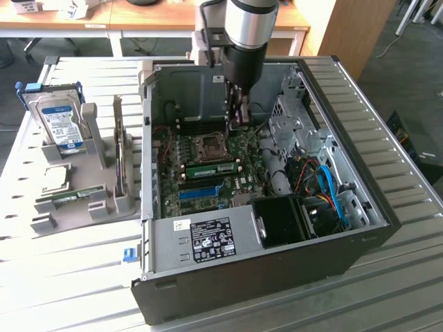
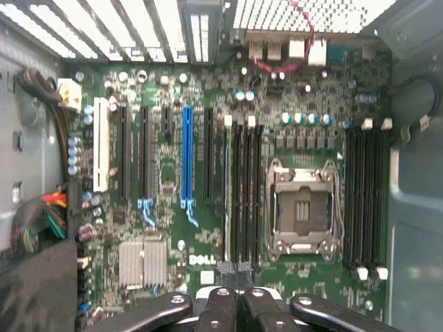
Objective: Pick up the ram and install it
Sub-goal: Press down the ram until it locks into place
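Sticker: white label [image 1: 211,238] on the metal wall of the PC case [image 1: 360,207], nearer the exterior camera than the CPU socket [image 1: 208,144].
Black shroud: black box [image 1: 280,220] inside the case, nearer than the socket and toward the exterior view's right.
Blue slot: long blue slot [image 1: 201,192] on the motherboard [image 1: 242,181], on the near side of the socket.
Ram: ram [image 1: 211,168] is a green stick lying lengthwise in a slot just beside the socket, between it and the blue slot. In the wrist view it is seen edge-on in the slot bank next to the socket.
Socket: lid frame open, no chip cover on it.
Gripper: gripper [image 1: 239,123] hangs inside the case, just past the socket toward the exterior view's right, by the end of the slot bank.
Fingers: fingers [image 2: 220,304] pressed together. Can't tell if the tips touch the board or the stick.
Tray: grey tray [image 1: 97,200] outside the case, well off to the exterior view's left of the socket. It holds a second green stick [image 1: 69,198] lying low.
Drive: hard drive [image 1: 59,121] stands upright at the tray's far end.
Desks: wooden desks [image 1: 138,17], far beyond the socket.
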Tool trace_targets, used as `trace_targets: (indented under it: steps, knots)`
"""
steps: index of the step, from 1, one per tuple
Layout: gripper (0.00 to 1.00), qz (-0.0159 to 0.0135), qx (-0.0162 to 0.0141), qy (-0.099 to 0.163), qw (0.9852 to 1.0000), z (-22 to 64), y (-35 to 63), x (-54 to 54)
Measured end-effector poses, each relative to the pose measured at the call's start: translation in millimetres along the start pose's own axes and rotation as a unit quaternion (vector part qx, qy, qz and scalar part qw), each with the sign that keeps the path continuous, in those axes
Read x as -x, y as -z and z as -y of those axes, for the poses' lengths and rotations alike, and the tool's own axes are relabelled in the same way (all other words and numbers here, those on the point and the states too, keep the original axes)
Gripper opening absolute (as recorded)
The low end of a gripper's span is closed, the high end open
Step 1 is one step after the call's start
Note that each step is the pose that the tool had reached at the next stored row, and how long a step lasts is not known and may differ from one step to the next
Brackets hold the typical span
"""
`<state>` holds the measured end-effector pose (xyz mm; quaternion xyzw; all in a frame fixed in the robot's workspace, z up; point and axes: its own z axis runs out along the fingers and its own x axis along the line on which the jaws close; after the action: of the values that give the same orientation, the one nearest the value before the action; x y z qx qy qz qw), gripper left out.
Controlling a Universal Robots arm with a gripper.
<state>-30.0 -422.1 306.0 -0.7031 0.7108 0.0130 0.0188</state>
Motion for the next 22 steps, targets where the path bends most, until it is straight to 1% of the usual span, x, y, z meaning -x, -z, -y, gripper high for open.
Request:
trace_targets:
  steps: [4, 6, 13, 22]
  knots:
    - [0.11, 0.0000, 0.0001, 0.000, 1.0000, 14.5, -0.1, 0.1]
    - [0.11, 0.0000, 0.0001, 0.000, 1.0000, 19.2, -0.1, 0.2]
    - [0.11, 0.0001, 0.0000, 0.000, 1.0000, 19.7, -1.4, 0.2]
    - [0.11, 0.0000, 0.0000, 0.000, 1.0000, 19.5, -14.9, -0.5]
